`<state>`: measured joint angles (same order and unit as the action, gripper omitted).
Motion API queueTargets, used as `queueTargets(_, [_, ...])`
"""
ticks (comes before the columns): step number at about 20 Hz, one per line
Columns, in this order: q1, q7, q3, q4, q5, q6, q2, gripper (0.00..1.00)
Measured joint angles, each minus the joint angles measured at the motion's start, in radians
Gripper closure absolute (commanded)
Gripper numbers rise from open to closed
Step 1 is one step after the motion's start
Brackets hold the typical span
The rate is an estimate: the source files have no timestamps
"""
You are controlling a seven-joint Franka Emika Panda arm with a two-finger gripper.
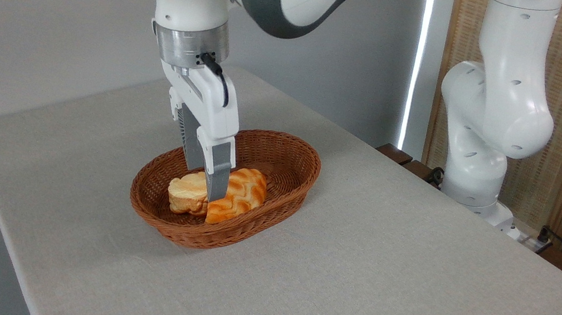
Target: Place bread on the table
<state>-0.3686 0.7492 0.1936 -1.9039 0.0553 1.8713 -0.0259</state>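
The bread (184, 194), a small round bun with a pale top, lies at the left end of the brown wicker basket (293, 154). The basket stands on the grey cloth-covered table (379, 286). My gripper (204, 184) hovers over the basket, open, with its fingers above the bread. The near finger (218, 178) hangs above the bun and an orange-glazed braided loaf (241, 196). The far finger is partly hidden behind the near one. The bun rests on the basket floor.
The braided loaf lies against the bun's right side in the basket. A second white robot arm (490, 117) stands at the table's back right edge, with cables and a wooden screen behind it. A grey wall lies behind the table.
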Motion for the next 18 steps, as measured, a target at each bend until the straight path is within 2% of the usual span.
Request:
queueTargets(4, [-0.056,0.000,-0.003,-0.014,0.000,0.013,0.003,0.00])
queueTargets(8, [-0.112,-0.001,-0.004,-0.043,0.000,0.103,0.009,0.00])
queueTargets(12, [-0.129,0.000,-0.004,-0.069,0.000,0.153,0.038,0.00])
queueTargets(18, [-0.132,0.017,-0.004,-0.075,0.000,0.157,0.065,0.00])
